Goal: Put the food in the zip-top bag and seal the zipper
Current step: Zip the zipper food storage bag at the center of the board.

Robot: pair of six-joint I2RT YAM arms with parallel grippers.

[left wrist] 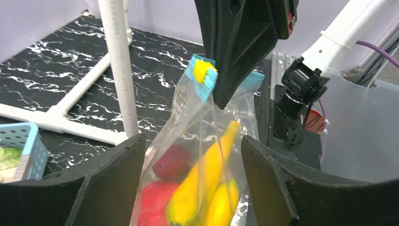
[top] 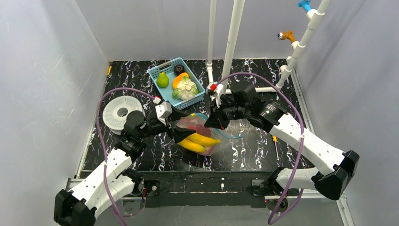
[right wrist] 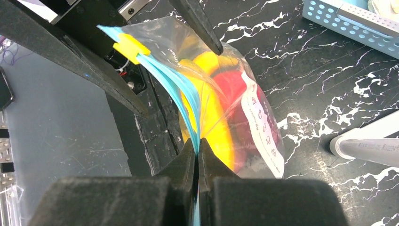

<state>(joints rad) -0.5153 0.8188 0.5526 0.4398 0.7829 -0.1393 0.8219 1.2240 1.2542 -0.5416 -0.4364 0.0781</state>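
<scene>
The zip-top bag stands upright between the two fingers of the left gripper. Its jaws are spread wide, one finger on each side of the bag's lower half, and it cannot be told whether either pad touches the plastic. Inside the bag lie two yellow bananas, a red apple and, just above the apple, a darker red-purple piece. The right gripper is at the bag's mouth with its jaws pressed together on the teal zipper, pinching the strip flat between the pads. A yellow slider tab sits on the zipper farther along from the pinch, near the strip's end. Beyond the bag, on the side away from the arms' bases, is a light-blue basket. It holds a green pear, a white-green cabbage, an orange piece and a dark round piece. Well to the left of the bag lies a white spool. White pipes rise beyond the bag and a little to its right, close to the right arm's wrist.
</scene>
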